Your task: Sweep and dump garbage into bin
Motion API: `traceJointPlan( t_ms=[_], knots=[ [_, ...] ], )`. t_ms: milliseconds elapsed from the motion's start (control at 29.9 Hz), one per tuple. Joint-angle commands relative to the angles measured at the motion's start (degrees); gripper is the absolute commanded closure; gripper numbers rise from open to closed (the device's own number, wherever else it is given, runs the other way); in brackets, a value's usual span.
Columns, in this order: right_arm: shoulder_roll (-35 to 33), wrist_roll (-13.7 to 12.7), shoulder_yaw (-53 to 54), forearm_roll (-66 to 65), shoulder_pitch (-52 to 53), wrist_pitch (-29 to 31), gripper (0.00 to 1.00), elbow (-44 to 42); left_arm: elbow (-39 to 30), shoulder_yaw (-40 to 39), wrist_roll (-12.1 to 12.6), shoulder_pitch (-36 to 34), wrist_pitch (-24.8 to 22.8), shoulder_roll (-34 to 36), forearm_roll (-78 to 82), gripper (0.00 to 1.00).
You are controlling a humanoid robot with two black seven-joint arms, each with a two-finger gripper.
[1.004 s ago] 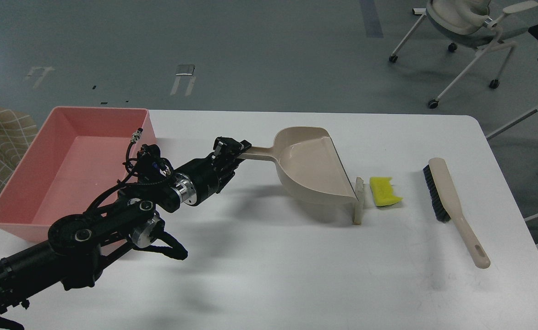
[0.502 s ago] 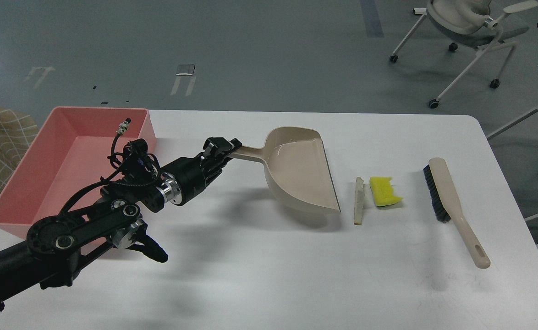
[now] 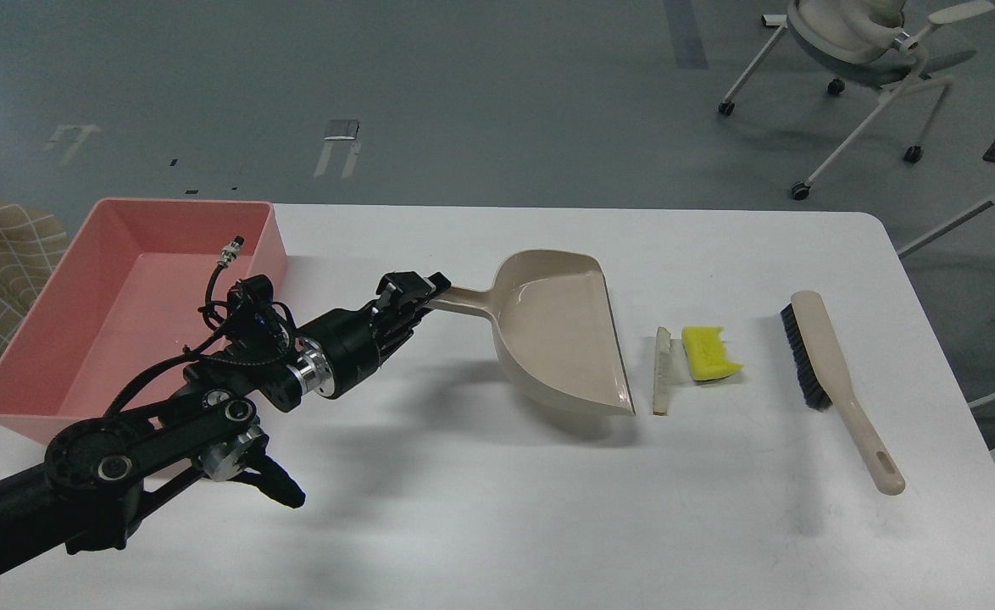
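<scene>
- The pink bin (image 3: 57,356) is sitting at the far left of the white table (image 3: 497,525), its long axis running from the near left edge back toward the far side, its open top facing up.
- The left gripper (image 3: 417,292) is reaching in from the lower left, its fingers clamping the end of the dustpan's handle.
- The dustpan (image 3: 561,335) is hanging above the table with its handle pointing left toward the gripper and its wide open mouth facing right; its straight front lip is running from far to near.
- The off-white wedge (image 3: 660,370) is lying just beside the dustpan's lip, apart from it, its long axis running far to near, about parallel to the lip.
- The yellow sponge piece (image 3: 708,353) is sitting just right of the wedge, its dark green backing showing along the near right edge.
- The brush (image 3: 836,381) is lying well to the right, bristles facing left, its handle pointing toward the near right.
- The right gripper is just appearing at the far right edge of view.
</scene>
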Motion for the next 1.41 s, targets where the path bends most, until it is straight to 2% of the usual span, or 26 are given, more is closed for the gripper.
traceJointPlan(
  t_ms=[0, 134, 401, 535, 703, 903, 970, 1171, 1305, 1372],
  knots=[
    [1.2, -1.3, -3.5, -0.8, -0.1, 0.0, 0.01, 0.2, 0.0, 0.0, 0.0, 1.4, 0.0, -0.5, 1.9, 1.0],
    [4.5, -2.0, -4.8, -0.9, -0.2, 0.0, 0.04, 0.2, 0.0, -0.1, -0.2, 2.0, 0.0, -0.5, 2.0, 1.0],
    [4.3, -2.1, -4.7, -0.9, -3.4, 0.0, 0.06, 0.4, 0.0, -0.2, -0.1, 2.6, 0.3, -0.8, 2.0, 1.0],
    [2.2, -4.8, -5.4, -1.7, -6.0, 0.0, 0.08, 3.1, 0.0, -0.2, 0.0, 2.5, 0.5, -1.7, 2.0, 1.0],
    [2.1, -8.1, -7.4, -2.9, -7.2, 0.0, 0.17, 4.3, 0.0, -0.2, 0.0, 2.4, 0.5, -2.0, 2.0, 1.0],
    [3.6, -9.5, -9.8, -2.8, -7.5, 0.0, 0.17, 4.4, 0.1, -0.3, 0.0, 2.5, 0.8, -2.2, 2.0, 1.0],
    [5.9, -11.5, -10.2, -2.8, -7.5, 0.0, 0.17, 4.6, 0.2, -0.2, 0.0, 2.5, 0.7, -3.0, 2.1, 1.0],
    [8.0, -14.2, -10.2, -2.9, -8.1, 0.0, 0.19, 4.8, 0.3, -0.3, 0.0, 2.6, 0.8, -2.9, 2.1, 1.0],
    [8.8, -18.0, -10.3, -3.6, -8.4, 0.0, 0.21, 5.1, 0.3, -0.3, 0.0, 2.7, 0.8, -2.8, 2.0, 1.0],
    [9.7, -18.4, -10.7, -3.7, -8.7, 0.0, 0.21, 5.1, 0.4, -0.3, 0.0, 2.7, 0.8, -2.8, 2.0, 1.0]
  ],
)
